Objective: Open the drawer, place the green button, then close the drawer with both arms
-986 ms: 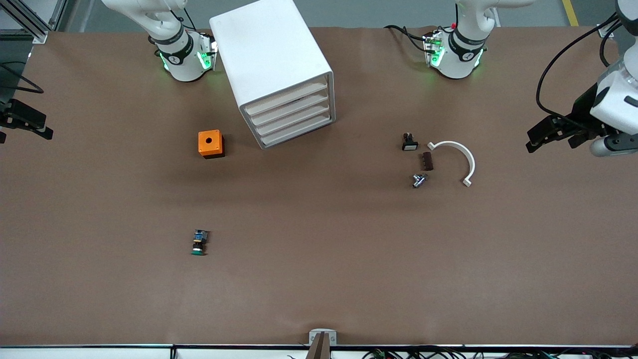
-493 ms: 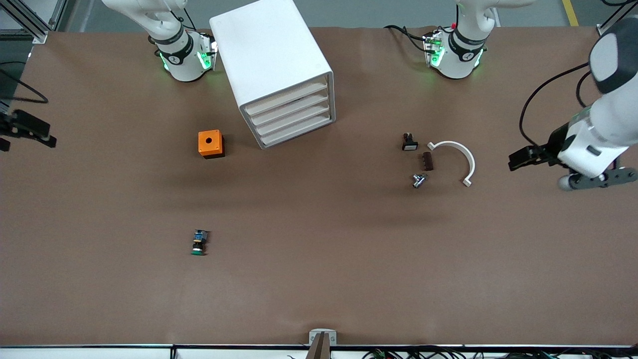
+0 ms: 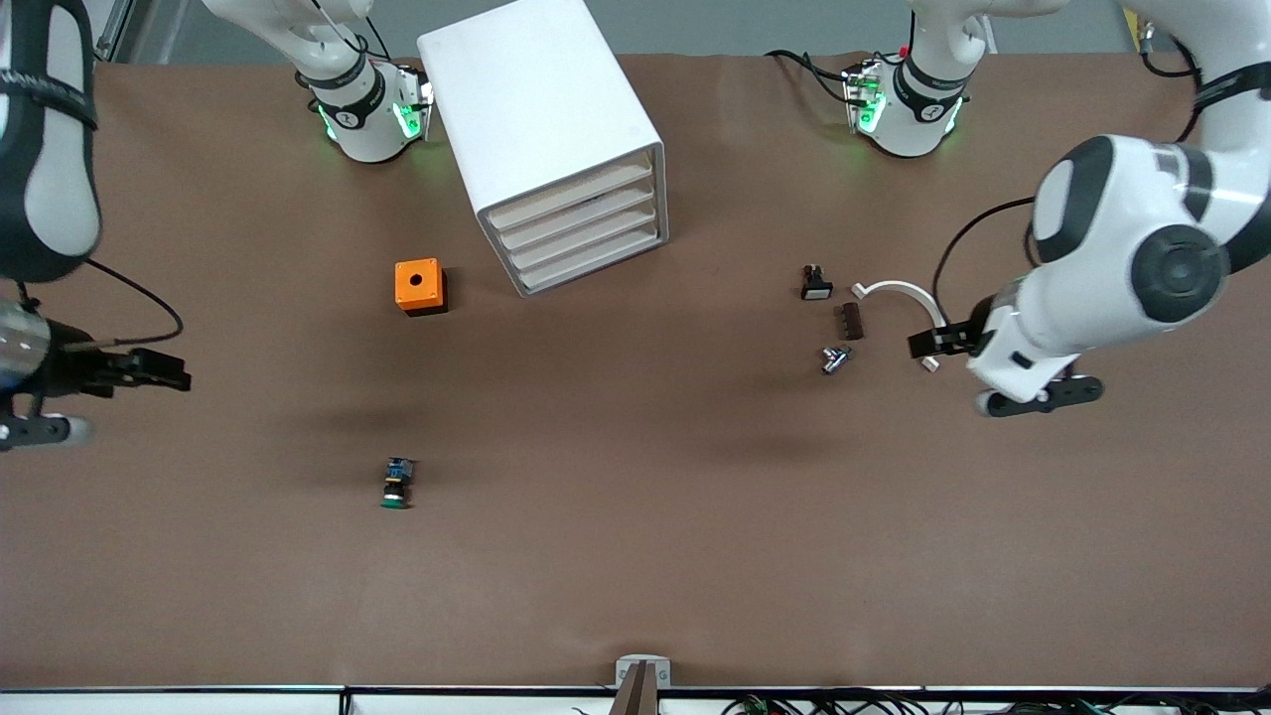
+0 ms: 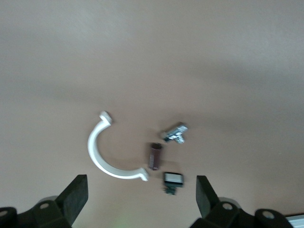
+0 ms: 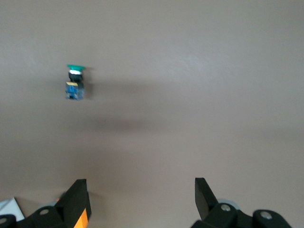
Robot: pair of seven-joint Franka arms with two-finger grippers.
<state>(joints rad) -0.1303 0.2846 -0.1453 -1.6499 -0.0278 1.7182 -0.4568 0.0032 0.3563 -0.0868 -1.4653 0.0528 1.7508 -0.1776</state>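
Note:
The white cabinet [image 3: 541, 119] stands between the two arm bases, and its lowest drawer [image 3: 593, 265] is shut like the three above it. The button [image 3: 396, 483] lies on its side on the table, nearer to the front camera than the orange cube. It also shows ahead of the fingers in the right wrist view, green cap, black body and blue end [image 5: 73, 83]. My right gripper [image 3: 159, 375] [image 5: 140, 197] hangs open and empty over bare table at the right arm's end. My left gripper [image 3: 931, 343] [image 4: 141, 194] is open and empty over one end of the white curved piece.
An orange cube with a hole [image 3: 420, 286] sits beside the cabinet. Toward the left arm's end lie a white curved piece [image 3: 909, 298] [image 4: 102, 159], a black switch with a white face [image 3: 815, 283] [image 4: 173, 179], a brown block [image 3: 851, 321] and a small metal part [image 3: 834, 358].
Both arms have swung in from the table's ends. The left gripper has come over the curved piece. The right gripper has moved inward toward the button. No object has moved.

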